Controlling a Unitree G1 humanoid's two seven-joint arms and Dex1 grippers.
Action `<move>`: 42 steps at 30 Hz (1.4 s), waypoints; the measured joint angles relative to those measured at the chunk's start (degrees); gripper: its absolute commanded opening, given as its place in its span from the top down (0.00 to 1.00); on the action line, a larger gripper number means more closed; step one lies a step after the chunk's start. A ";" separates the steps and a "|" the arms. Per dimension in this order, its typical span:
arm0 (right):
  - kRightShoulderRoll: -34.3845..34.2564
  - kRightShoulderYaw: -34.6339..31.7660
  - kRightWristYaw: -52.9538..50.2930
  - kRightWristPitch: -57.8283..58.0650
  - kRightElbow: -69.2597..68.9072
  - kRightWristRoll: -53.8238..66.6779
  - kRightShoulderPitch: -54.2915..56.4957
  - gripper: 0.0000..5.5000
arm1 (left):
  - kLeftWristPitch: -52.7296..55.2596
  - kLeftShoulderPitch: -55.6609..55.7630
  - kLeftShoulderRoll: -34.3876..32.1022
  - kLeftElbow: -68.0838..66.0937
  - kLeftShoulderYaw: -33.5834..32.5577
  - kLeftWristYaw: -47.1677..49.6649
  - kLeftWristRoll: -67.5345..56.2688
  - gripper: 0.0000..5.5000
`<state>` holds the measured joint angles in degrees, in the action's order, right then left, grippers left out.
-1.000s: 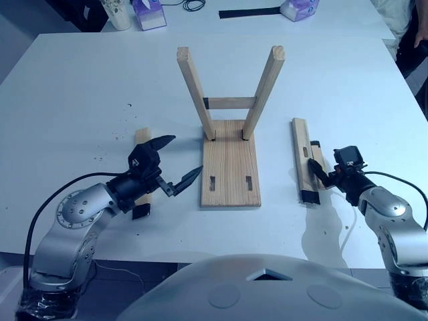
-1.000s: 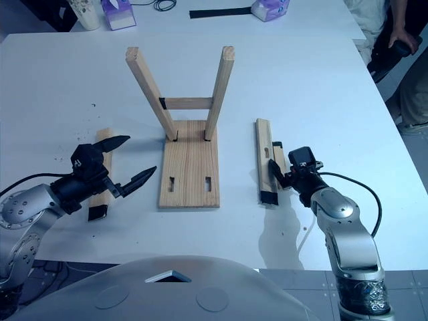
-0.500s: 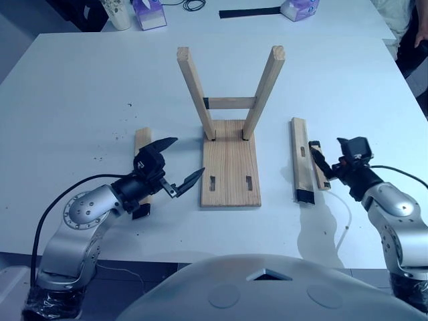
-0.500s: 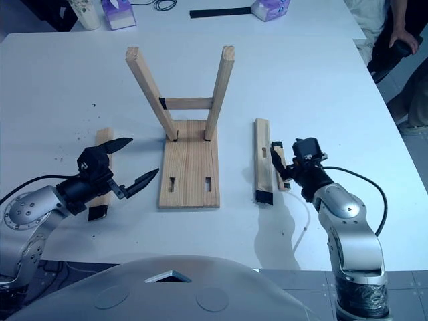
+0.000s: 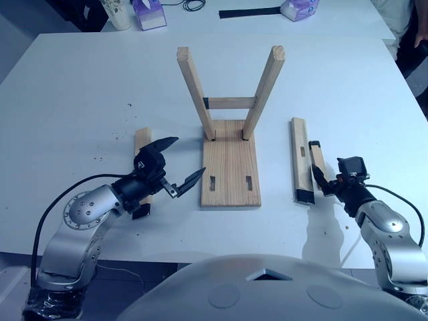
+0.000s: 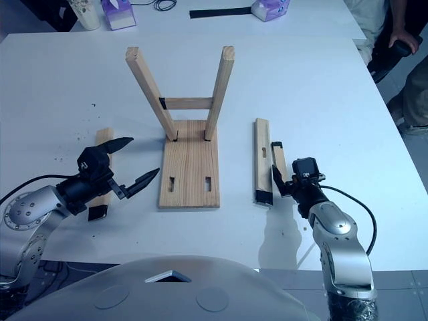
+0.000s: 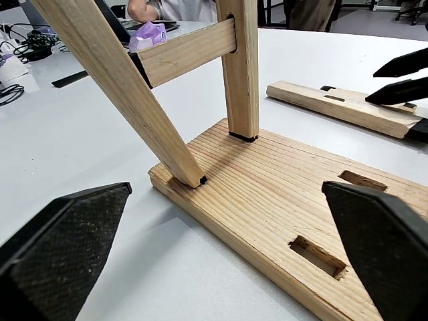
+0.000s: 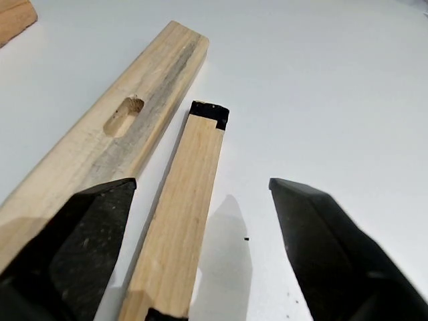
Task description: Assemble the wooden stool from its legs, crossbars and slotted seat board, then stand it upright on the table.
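Observation:
The slotted seat board [image 5: 231, 164] lies flat mid-table. Two legs [image 5: 195, 90] stand in its far slots, joined by a crossbar [image 5: 231, 102]; the two near slots [image 7: 319, 255] hold nothing. My left gripper [image 5: 188, 155] hovers open just left of the board, above a loose leg [image 5: 142, 142] lying on the table. To the right of the board lies another loose leg [image 5: 300, 160], with a short crossbar [image 8: 190, 200] beside it. My right gripper [image 8: 200, 182] is open, one finger on each side of that crossbar's near end.
A cup [image 5: 119, 13], two tissue packs [image 5: 148, 13] and a black strip [image 5: 249, 12] sit along the table's far edge. Small dark specks [image 5: 100, 157] dot the table [image 5: 80, 87] at the left.
My right gripper rose off the loose leg and crossbar, then came down nearer the front edge at the crossbar's near end. The left gripper edged slightly right, then held still.

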<state>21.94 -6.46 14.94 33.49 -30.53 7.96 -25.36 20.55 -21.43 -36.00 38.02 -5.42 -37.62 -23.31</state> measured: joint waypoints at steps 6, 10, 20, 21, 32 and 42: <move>-0.54 1.12 0.08 -2.81 2.95 -0.28 -1.15 0.40 | 0.35 0.09 -0.01 0.02 -0.02 0.01 -0.11 0.03; -0.54 1.35 0.16 -4.81 4.37 -0.28 -1.17 0.53 | 1.17 0.58 0.01 0.03 -0.38 0.02 -0.46 0.03; -0.64 0.62 -1.74 -5.40 5.40 -1.75 -0.95 0.76 | 1.87 1.37 0.35 -0.18 -1.46 0.07 -1.49 0.03; -0.65 0.19 -2.23 -5.19 5.70 -1.90 -0.64 0.76 | 2.00 1.69 0.37 -0.39 -1.59 0.07 -1.53 0.03; 1.04 -5.51 2.29 -3.97 6.38 3.98 11.83 0.76 | 8.77 8.96 2.63 -0.06 -7.25 5.17 -10.78 0.03; 9.00 -15.18 14.71 12.74 1.51 46.47 40.09 0.76 | 19.21 25.96 2.05 2.33 -13.15 12.74 -38.58 0.07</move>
<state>30.94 -21.64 29.65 46.24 -29.02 54.43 14.73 39.76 4.53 -33.95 40.35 -18.57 -24.88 -61.89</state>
